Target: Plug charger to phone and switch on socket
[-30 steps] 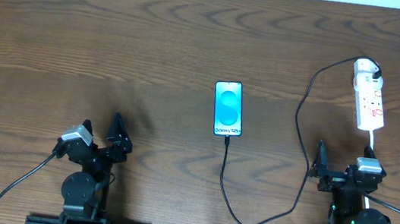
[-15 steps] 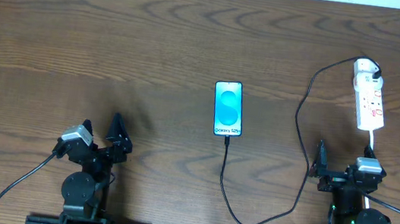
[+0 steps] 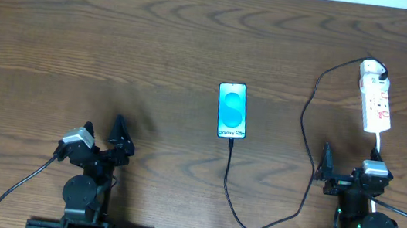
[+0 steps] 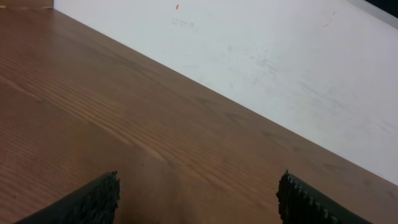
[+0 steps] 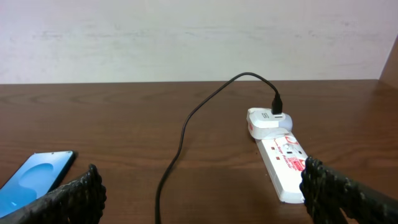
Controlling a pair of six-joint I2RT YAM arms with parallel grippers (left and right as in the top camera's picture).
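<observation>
We see 2 arms sitting at the near edge of a brown wooden table (image 3: 119, 41). The left gripper (image 3: 103, 125) is near the left side, and its 2 fingers are spread apart with nothing between them. In its own camera, the dark fingers (image 4: 93, 200) sit over bare wood, with a white wall (image 4: 280, 62) behind. The right gripper (image 3: 351, 155) is near the right side. Its fingers are wide apart too, and it holds nothing. The phone (image 3: 232, 111) lies flat in the middle of the table with its blue screen lit up, well apart from both arms. The charger (image 3: 228, 171) is a thin black cable. One end meets the near edge of the phone, but we cannot tell if the tip is pushed all the way in. From there it loops near us, bends right, then runs far to a white block at the far end of the socket (image 3: 375, 98). The socket is a white strip with red marks, lying far right, just beyond the right gripper. We cannot tell if its switch is on.
</observation>
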